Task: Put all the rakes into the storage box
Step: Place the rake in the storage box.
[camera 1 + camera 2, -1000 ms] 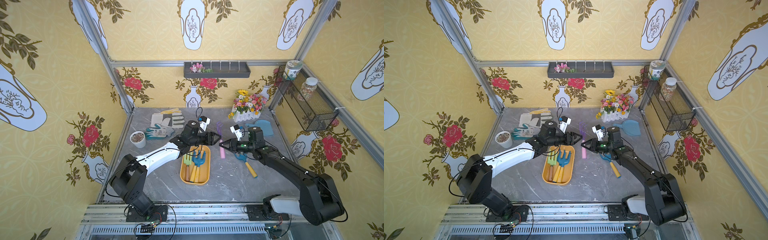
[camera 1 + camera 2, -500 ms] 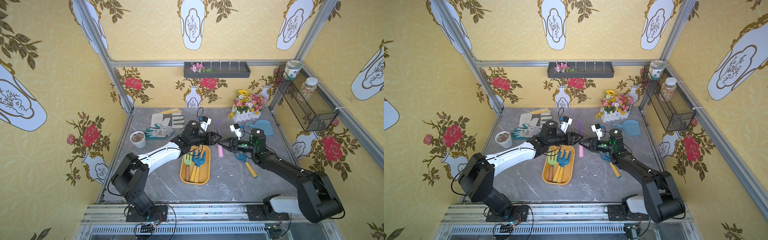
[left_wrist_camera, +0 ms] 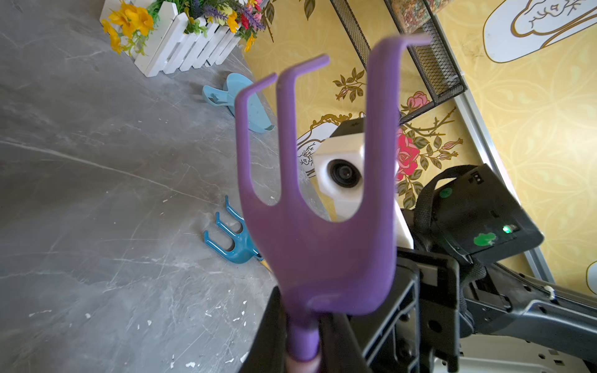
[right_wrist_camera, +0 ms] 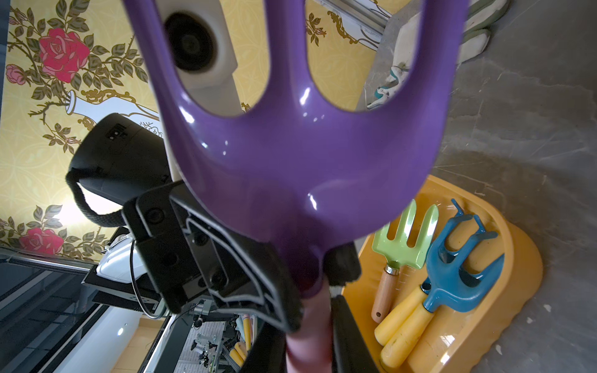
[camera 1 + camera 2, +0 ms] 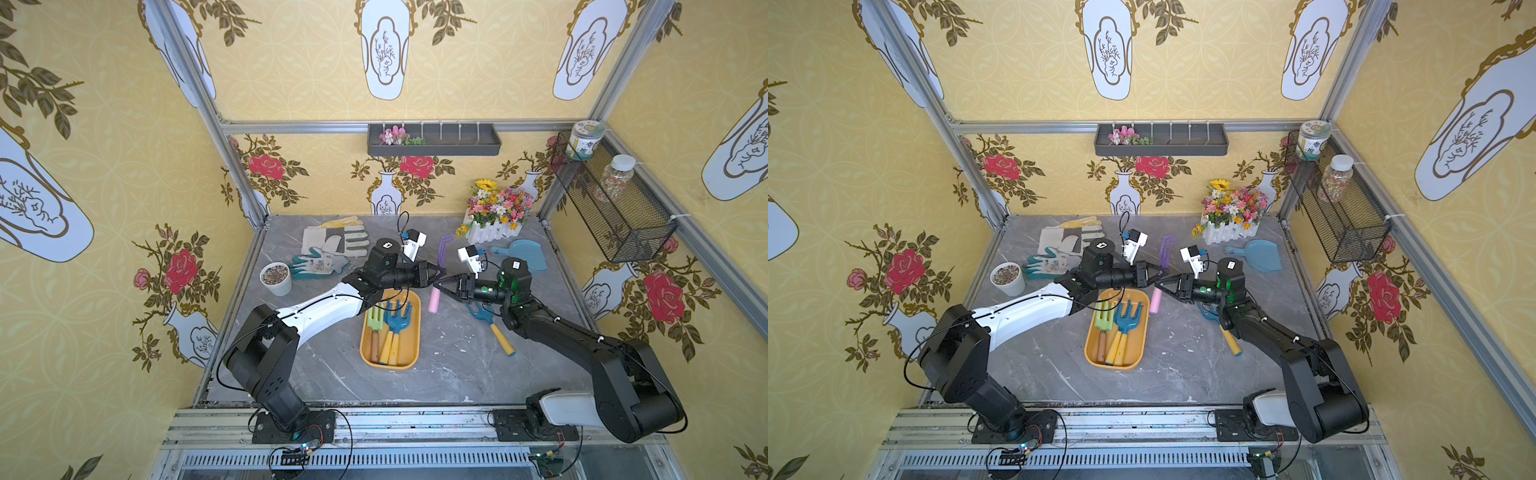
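Observation:
A purple rake (image 5: pixel 444 249) with a pink handle hangs upright above the table, just behind the far end of the storage box (image 5: pixel 388 365). The left gripper (image 5: pixel 441 274) is shut on its purple neck, and the right gripper (image 5: pixel 436 284) is shut on the pink handle just below. In the left wrist view the rake (image 3: pixel 316 242) rises from the left gripper (image 3: pixel 302 339), whose fingers press both sides of the neck. In the right wrist view the rake (image 4: pixel 307 161) stands in the right gripper (image 4: pixel 310 339), beside the storage box (image 4: pixel 517 274).
A green fork (image 5: pixel 376 322) and a blue rake (image 5: pixel 397 320) lie in the storage box. Another blue rake (image 5: pixel 490 324) lies under the right arm. Gloves (image 5: pixel 332 245), a white pot (image 5: pixel 275 278), a flower box (image 5: pixel 494 220) and a blue dustpan (image 5: pixel 523 253) line the back.
The right arm raised the rake a little beside the left gripper. The left gripper, open before, has closed on the rake's neck. Both grippers now hold it.

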Tool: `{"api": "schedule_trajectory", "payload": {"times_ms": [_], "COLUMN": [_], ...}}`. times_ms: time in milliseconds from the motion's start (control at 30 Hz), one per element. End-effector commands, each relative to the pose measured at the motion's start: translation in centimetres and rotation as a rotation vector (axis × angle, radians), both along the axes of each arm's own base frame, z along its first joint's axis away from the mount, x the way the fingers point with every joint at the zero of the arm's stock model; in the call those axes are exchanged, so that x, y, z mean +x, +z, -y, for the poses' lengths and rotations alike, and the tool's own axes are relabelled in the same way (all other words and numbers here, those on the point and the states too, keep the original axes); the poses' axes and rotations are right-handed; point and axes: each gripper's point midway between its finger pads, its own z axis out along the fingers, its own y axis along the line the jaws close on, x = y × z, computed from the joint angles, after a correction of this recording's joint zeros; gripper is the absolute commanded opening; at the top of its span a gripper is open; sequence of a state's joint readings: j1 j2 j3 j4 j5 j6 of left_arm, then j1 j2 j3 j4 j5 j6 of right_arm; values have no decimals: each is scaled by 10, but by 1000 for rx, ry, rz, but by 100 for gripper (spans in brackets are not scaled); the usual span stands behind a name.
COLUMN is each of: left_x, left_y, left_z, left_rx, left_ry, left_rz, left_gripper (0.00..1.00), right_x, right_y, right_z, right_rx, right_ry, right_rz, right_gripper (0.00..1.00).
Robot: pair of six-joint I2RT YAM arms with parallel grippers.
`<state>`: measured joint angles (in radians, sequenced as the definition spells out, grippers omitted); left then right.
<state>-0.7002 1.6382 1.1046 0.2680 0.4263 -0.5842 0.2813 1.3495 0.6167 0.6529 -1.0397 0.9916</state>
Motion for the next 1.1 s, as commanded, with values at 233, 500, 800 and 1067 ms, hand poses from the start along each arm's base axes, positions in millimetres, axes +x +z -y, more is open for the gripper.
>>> {"api": "schedule_trajectory", "payload": {"times_ms": [233, 500, 800, 1067], "left_x": [2, -22, -48, -64], "left_y": [-27, -62, -121, -143], "left_z": [-39, -98, -119, -97], "left_rx": [171, 346, 392, 396], "left_ry": [127, 287, 307, 167], "left_rz": [31, -37, -173, -254], "left_gripper": [0, 0, 0, 0], "right_x": [2, 5, 11, 7], "right_y": [6, -8, -21, -26], "right_z": [-1, 3, 1, 4], "right_rx": [-39, -132, -138, -167], "right_ry": [14, -9, -10, -9], "right_rz": [23, 10, -26, -41], "right_gripper": [60, 60, 60, 59]}}
